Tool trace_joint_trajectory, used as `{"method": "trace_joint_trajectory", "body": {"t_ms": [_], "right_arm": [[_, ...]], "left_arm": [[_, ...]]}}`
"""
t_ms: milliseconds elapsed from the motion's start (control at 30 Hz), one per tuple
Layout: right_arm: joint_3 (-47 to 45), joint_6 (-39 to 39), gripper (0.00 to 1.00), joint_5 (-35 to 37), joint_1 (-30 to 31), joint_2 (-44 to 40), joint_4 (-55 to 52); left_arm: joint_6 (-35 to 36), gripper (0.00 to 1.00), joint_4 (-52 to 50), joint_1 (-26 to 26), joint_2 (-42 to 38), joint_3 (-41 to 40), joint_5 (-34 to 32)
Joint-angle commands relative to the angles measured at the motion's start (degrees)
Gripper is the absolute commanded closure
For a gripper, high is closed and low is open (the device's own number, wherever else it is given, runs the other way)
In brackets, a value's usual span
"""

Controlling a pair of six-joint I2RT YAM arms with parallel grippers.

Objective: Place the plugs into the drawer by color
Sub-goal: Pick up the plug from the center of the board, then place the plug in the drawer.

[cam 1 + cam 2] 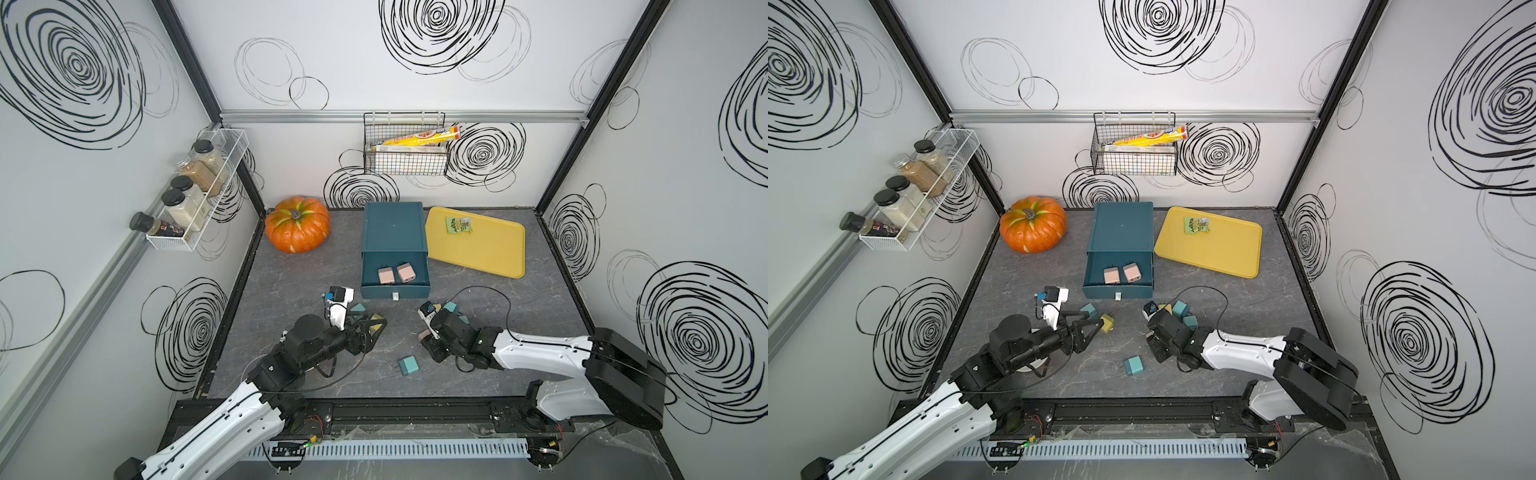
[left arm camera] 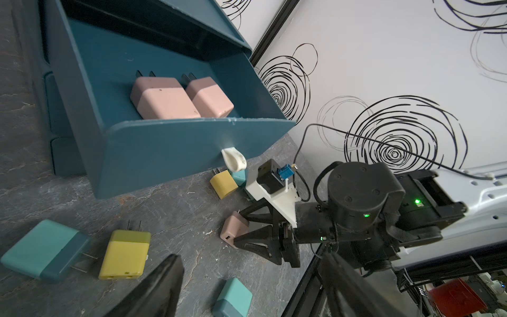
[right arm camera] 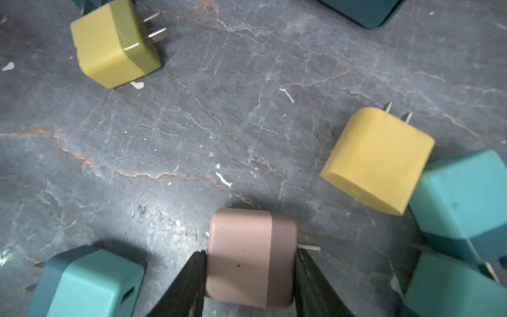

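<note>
The dark teal drawer cabinet [image 1: 392,226] stands mid-table with its top drawer [image 1: 395,291] pulled out; two pink plugs [image 1: 386,275] [image 1: 406,272] lie inside. My right gripper [image 3: 250,252] is shut on a third pink plug [image 3: 251,271], low over the table, its fingers pressing both sides. Yellow [image 3: 378,162] and teal [image 3: 463,192] plugs lie close by. My left gripper [image 2: 251,256] hangs open and holds nothing, with a yellow plug [image 2: 124,254] and a teal plug [image 2: 41,251] just outside its jaws. Another teal plug [image 1: 409,365] lies alone nearer the front.
An orange pumpkin [image 1: 297,224] sits left of the cabinet. To the cabinet's right lies a flat yellow tray [image 1: 478,253] with a green packet [image 1: 458,224] on it. A wire basket [image 1: 405,164] and a spice rack [image 1: 199,195] hang on the walls.
</note>
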Motion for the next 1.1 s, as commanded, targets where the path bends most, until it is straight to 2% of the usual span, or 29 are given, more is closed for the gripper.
{"method": "trace_joint_trajectory", "body": {"t_ms": [0,133,267,367,500,667,833,1067], "right_arm": [[-1.1,1.6,0.72,0.1,0.3,-5.5,-2.9],[-0.8,2.0,0.73,0.5,0.3,-8.3,-4.7],[1.5,2.0,0.75,-2.5,0.3,-11.3,-7.7],[3.0,1.5,0.75,-6.1,0.3,-14.8,-10.2],[4.3,2.8,0.75,-15.0,0.3,-21.7,-10.1],[10.6,3.0,0.75,-17.1,0.3,-27.1,-13.0],[21.3,0.7,0.75,-17.2,0.3,-23.6,-16.5],[44.5,-5.6,0.75,-8.4,-0.2,-3.1,-27.2]], "left_arm": [[0.3,0.14,3.7,-0.3,-0.5,-0.8,-0.4],[0.2,0.14,4.1,-0.2,0.1,-0.8,-0.1],[0.1,0.14,4.4,-0.3,0.0,-1.0,0.1],[0.1,0.15,4.5,-0.3,-0.1,-1.1,0.0],[-0.5,0.15,5.8,-0.3,1.0,-1.6,1.1],[-1.9,0.17,7.6,-0.3,-0.2,-2.2,1.4],[-2.0,0.17,6.8,-0.3,-1.3,-2.2,0.0],[-1.7,0.18,6.3,-0.2,0.9,-2.3,-0.8]]}}
